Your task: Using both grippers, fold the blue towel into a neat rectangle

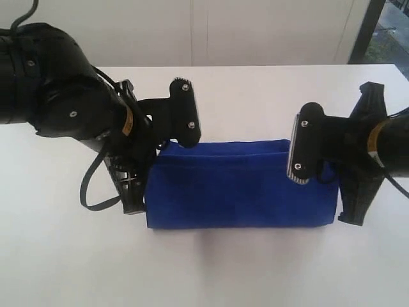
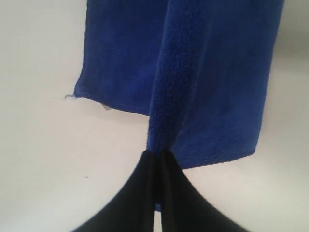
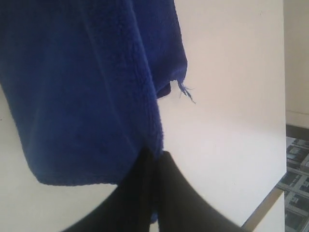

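The blue towel (image 1: 239,185) lies across the middle of the white table, doubled over into a long band. My left gripper (image 1: 167,142) is at its left end, shut on a pinched ridge of the cloth, which runs straight out of the black fingertips (image 2: 166,162) in the left wrist view. My right gripper (image 1: 319,167) is at the towel's right end, shut on the cloth edge (image 3: 154,145) too. A stray thread (image 3: 186,92) hangs from one corner. A small white label (image 2: 106,107) peeks from under another corner.
The white table (image 1: 255,268) surrounds the towel on all sides. A pale wall stands behind the table's far edge. At the top right, a dark window frame (image 1: 367,29) shows. The table's edge (image 3: 263,210) appears in the right wrist view.
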Tool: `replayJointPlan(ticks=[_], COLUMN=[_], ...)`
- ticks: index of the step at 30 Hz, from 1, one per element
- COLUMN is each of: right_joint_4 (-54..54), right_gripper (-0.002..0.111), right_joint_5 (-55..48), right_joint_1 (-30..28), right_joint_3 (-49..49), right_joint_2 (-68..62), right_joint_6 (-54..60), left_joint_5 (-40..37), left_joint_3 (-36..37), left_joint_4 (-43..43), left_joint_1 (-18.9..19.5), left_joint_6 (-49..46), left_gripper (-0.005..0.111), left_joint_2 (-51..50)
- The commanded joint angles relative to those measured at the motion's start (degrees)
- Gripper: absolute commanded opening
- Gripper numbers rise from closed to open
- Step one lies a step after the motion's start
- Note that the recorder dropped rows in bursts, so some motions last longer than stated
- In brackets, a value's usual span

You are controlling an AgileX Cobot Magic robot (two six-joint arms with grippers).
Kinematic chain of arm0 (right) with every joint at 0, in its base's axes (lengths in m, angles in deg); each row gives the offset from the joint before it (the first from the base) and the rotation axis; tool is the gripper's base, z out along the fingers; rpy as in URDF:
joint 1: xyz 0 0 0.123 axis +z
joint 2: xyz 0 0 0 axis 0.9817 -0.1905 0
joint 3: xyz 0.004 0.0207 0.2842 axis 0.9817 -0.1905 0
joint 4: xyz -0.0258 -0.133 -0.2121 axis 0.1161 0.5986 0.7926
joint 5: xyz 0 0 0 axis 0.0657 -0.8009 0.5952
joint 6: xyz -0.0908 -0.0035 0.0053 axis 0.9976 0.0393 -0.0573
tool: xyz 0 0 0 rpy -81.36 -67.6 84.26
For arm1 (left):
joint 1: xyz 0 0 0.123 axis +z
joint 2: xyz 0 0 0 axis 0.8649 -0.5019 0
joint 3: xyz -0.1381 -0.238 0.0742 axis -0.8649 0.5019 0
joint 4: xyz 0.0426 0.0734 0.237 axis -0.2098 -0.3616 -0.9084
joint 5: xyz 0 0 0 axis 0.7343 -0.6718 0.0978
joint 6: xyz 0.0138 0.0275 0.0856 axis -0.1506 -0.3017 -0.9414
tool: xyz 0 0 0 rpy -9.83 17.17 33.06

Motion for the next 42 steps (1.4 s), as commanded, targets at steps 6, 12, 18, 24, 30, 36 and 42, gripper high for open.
replayJointPlan(ticks=[6,12,18,24,30,36,42], right_joint_4=[5.2,5.4,5.4,5.4,5.6,7.8,8.3], right_gripper=[0.0,0.0,0.0,0.0,0.0,0.0,0.0], right_joint_5=[0.5,1.8,2.1,3.1,3.5,5.3,5.3], right_joint_1=[-1.3,-2.5,-4.2,-4.7,-4.7,-4.7,-5.9], right_joint_3=[4.3,7.0,8.5,10.3,11.0,11.3,13.5], right_joint_2=[-8.1,-8.9,-9.3,-11.4,-14.1,-15.6,-17.9], right_joint_6=[-6.2,-6.2,-6.2,-6.2,-6.2,-6.4,-9.1], left_joint_5=[3.5,5.8,10.2,10.1,10.3,11.4,13.9], left_joint_3=[-0.3,-0.5,-0.6,-1.4,-4.8,-6.1,-6.1], left_joint_4=[-4.8,-4.9,-4.9,-5.7,-5.9,-5.9,-6.0], left_joint_1=[2.0,3.7,3.7,4.3,5.9,7.0,7.2], left_joint_6=[4.3,4.1,4.1,4.3,4.4,5.2,4.9], left_gripper=[0.0,0.0,0.0,0.0,0.0,0.0,0.0], left_joint_2=[-2.3,-2.5,-2.6,-3.5,-5.9,-6.9,-6.9])
